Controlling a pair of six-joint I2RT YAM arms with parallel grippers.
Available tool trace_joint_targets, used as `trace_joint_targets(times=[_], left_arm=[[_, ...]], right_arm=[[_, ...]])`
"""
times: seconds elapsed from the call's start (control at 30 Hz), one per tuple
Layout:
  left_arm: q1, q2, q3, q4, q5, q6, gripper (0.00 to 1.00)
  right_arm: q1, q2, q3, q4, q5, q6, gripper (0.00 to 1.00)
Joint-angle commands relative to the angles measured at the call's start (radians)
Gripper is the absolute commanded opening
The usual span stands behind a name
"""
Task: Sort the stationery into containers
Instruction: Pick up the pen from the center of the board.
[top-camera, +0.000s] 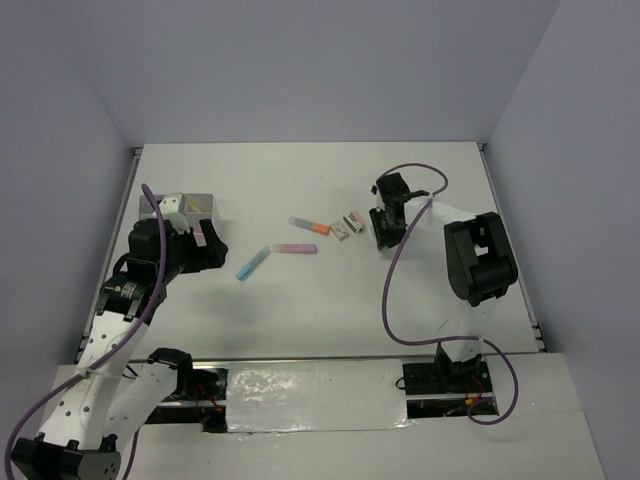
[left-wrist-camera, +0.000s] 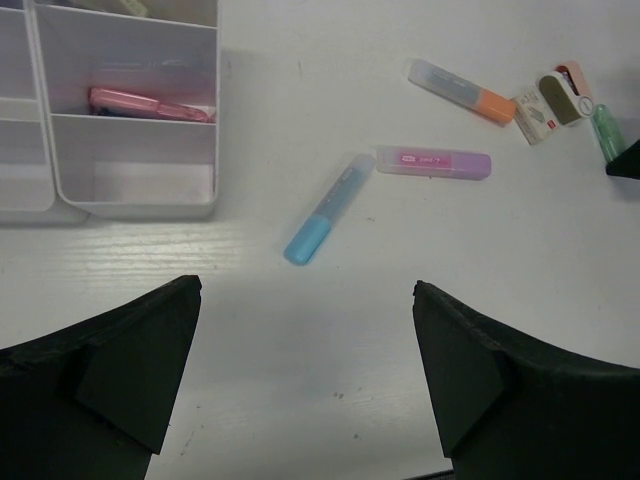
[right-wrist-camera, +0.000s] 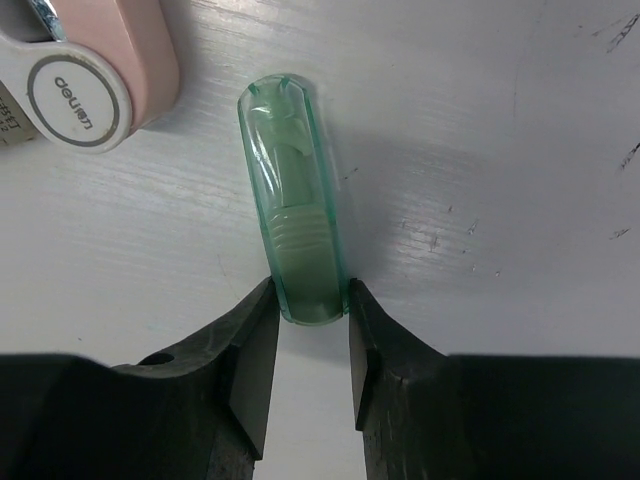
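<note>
A: White table, faintly scuffed; pale lavender walls on three sides. Left gripper?
B: Spread wide, gripping nothing; hovering just beside organizer at table's left.
A: Green marker?
B: Flat on table, right of centre; long axis straight out from right gripper, clear cap end pointing away; near end pinched between both fingers.

open gap between organizer and blue marker; pink case crowds green marker.
</note>
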Motion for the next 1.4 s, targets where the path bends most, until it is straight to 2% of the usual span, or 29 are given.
trace_joint_targets(times=[0.0, 0.1, 0.17, 0.27, 0.3, 0.37, 0.4, 0.5, 0.57, 0.7, 0.8, 1.0, 1.1, 1.17, 1.2, 1.23, 1.27, 1.3, 1.33, 1.37], left_arm=[[-0.005, 0.008, 0.031, 0.059, 0.100, 0.004, 0.99], [-0.003, 0.021, 0.029, 0.122, 0.212, -0.061, 0.99], [-0.003, 0.027, 0.002, 0.205, 0.368, -0.181, 0.99], [-0.018, 0.034, -0.042, 0.428, 0.462, -0.403, 0.99], [-0.046, 0.037, -0.052, 0.523, 0.456, -0.502, 0.99], [-0.092, 0.058, -0.053, 0.587, 0.377, -0.575, 0.99], [-0.156, 0.069, -0.044, 0.604, 0.338, -0.617, 0.99], [-0.282, 0.141, 0.032, 0.569, 0.176, -0.632, 0.99], [-0.328, 0.198, 0.075, 0.558, 0.145, -0.646, 0.99], [-0.350, 0.250, 0.103, 0.529, 0.112, -0.658, 0.96], [-0.351, 0.267, 0.095, 0.532, 0.108, -0.665, 0.88], [-0.354, 0.302, 0.092, 0.524, 0.138, -0.668, 0.60], [-0.359, 0.333, 0.106, 0.513, 0.164, -0.662, 0.52], [-0.365, 0.343, 0.117, 0.509, 0.172, -0.655, 0.40], [-0.367, 0.348, 0.129, 0.497, 0.172, -0.649, 0.27], [-0.368, 0.350, 0.137, 0.487, 0.166, -0.639, 0.18], [-0.370, 0.353, 0.154, 0.465, 0.160, -0.629, 0.04], [-0.370, 0.353, 0.166, 0.446, 0.152, -0.616, 0.00], [-0.370, 0.353, 0.180, 0.423, 0.116, -0.587, 0.00], [-0.370, 0.351, 0.193, 0.397, 0.091, -0.568, 0.00]], right_arm=[[0.012, -0.051, -0.037, 0.021, -0.076, 0.065, 0.00], [0.023, -0.178, -0.100, 0.062, -0.080, 0.128, 0.00], [0.066, -0.302, -0.149, 0.085, -0.071, 0.168, 0.00], [0.161, -0.474, -0.224, 0.177, -0.070, 0.243, 0.00], [0.231, -0.509, -0.237, 0.220, -0.063, 0.278, 0.00], [0.294, -0.592, -0.277, 0.284, -0.085, 0.330, 0.00], [0.360, -0.617, -0.291, 0.361, -0.105, 0.370, 0.00], [0.500, -0.668, -0.295, 0.441, -0.041, 0.427, 0.00], [0.543, -0.677, -0.280, 0.490, -0.013, 0.432, 0.00], [0.608, -0.671, -0.249, 0.516, -0.013, 0.406, 0.00], [0.652, -0.657, -0.205, 0.515, 0.019, 0.380, 0.00], [0.684, -0.602, -0.134, 0.472, 0.087, 0.351, 0.00], [0.687, -0.554, -0.094, 0.418, 0.131, 0.344, 0.00], [0.687, -0.528, -0.052, 0.379, 0.150, 0.335, 0.00], [0.687, -0.501, -0.023, 0.365, 0.170, 0.335, 0.00], [0.687, -0.490, -0.012, 0.351, 0.174, 0.329, 0.00], [0.686, -0.473, 0.004, 0.346, 0.179, 0.328, 0.00], [0.687, -0.468, 0.008, 0.340, 0.180, 0.326, 0.00], [0.686, -0.465, 0.011, 0.340, 0.176, 0.324, 0.03], [0.686, -0.471, 0.008, 0.340, 0.174, 0.324, 0.18]])
